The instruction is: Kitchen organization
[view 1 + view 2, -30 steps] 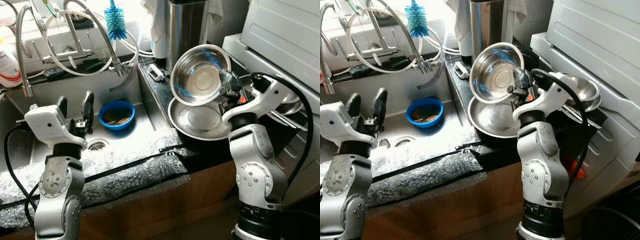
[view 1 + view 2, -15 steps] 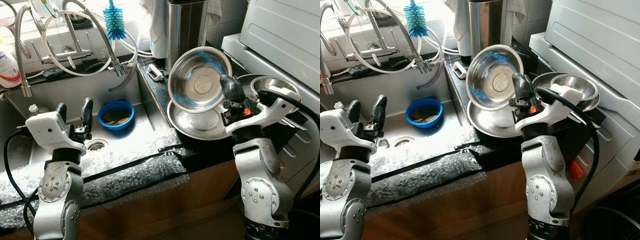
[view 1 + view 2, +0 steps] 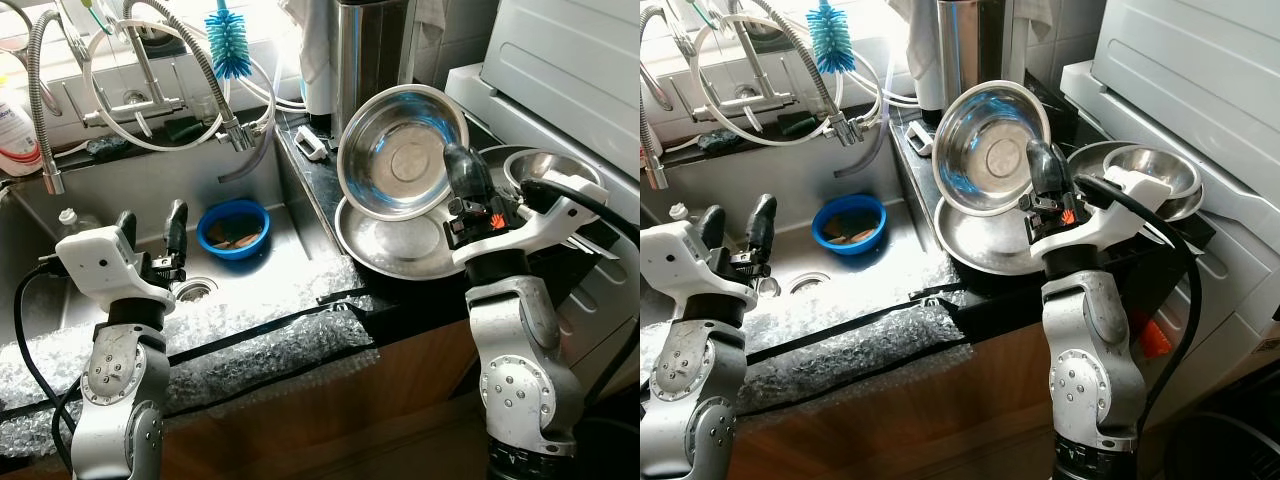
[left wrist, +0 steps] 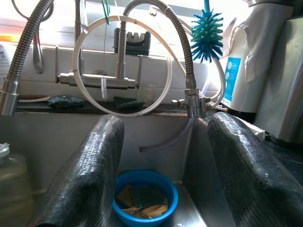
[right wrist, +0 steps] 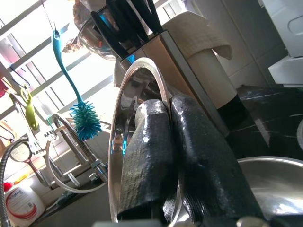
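Observation:
My right gripper [image 3: 462, 172] is shut on the rim of a steel bowl [image 3: 400, 150], holding it tilted on edge above a larger steel bowl [image 3: 395, 240] that rests on the dark counter. In the right wrist view both fingers [image 5: 189, 156] pinch the bowl's rim [image 5: 118, 142]. A small steel bowl [image 3: 548, 168] sits in another bowl to the right. My left gripper [image 3: 152, 225] hangs open over the sink, short of a blue bowl [image 3: 232, 226] holding scraps; the left wrist view shows that blue bowl [image 4: 142, 201] between the fingers [image 4: 90, 170].
The steel sink [image 3: 260, 275] has a drain [image 3: 192, 290] and hose taps [image 3: 150, 90] behind it. A blue bottle brush [image 3: 230, 45] hangs above. A tall steel knife block stands at the back. Bubble wrap [image 3: 250, 340] covers the counter's front edge. A white appliance [image 3: 570, 60] stands at right.
My right gripper has shifted the held bowl slightly up and to the right, turning it more upright. The left gripper has barely moved.

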You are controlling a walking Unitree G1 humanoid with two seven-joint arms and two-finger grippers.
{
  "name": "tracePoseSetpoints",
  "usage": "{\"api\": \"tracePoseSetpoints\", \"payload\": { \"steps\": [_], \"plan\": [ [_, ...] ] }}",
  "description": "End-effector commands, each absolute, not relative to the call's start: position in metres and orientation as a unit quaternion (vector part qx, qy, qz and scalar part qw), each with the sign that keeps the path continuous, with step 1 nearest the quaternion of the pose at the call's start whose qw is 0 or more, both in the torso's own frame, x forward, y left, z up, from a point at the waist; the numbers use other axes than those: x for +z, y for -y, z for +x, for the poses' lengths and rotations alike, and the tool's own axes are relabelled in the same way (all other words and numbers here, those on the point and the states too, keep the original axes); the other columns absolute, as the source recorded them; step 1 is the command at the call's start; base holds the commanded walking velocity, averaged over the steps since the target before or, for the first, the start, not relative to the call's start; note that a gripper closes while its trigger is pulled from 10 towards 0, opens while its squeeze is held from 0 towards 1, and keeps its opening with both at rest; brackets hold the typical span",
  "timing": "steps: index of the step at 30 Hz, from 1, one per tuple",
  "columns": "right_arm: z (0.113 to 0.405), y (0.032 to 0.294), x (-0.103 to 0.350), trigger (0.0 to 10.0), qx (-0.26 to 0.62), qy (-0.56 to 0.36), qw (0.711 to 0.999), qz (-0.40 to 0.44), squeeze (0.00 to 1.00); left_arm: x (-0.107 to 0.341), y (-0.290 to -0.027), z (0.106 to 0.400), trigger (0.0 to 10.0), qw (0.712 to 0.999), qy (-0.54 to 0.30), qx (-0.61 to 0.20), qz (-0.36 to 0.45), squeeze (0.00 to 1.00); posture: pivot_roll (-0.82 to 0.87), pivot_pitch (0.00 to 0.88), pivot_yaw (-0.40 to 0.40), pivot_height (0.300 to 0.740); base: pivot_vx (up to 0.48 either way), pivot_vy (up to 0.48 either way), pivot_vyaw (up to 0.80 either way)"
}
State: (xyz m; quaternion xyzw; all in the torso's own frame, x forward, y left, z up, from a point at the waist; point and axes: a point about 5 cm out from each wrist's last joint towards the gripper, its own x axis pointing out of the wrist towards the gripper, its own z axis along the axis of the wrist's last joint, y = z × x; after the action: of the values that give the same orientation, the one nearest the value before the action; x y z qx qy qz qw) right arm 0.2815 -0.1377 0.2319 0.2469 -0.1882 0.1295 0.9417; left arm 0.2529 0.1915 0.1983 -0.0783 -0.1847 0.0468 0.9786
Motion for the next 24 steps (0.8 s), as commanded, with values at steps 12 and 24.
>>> {"api": "tracePoseSetpoints", "payload": {
  "steps": [12,24],
  "plan": [
    [0.2829,0.1278,0.2362,10.0,0.144,0.195,0.938,0.248,0.0,0.1998,-0.1935,0.2543,10.0,0.978,0.185,0.049,-0.084,0.0,-0.16,0.052,0.092,0.74,0.0,0.421,0.0],
    [0.2845,0.1255,0.236,10.0,0.145,0.193,0.938,0.249,0.0,0.2039,-0.1949,0.2549,10.0,0.977,0.191,0.051,-0.078,0.0,-0.15,0.059,0.093,0.74,0.0,0.232,0.0]
  ]
}}
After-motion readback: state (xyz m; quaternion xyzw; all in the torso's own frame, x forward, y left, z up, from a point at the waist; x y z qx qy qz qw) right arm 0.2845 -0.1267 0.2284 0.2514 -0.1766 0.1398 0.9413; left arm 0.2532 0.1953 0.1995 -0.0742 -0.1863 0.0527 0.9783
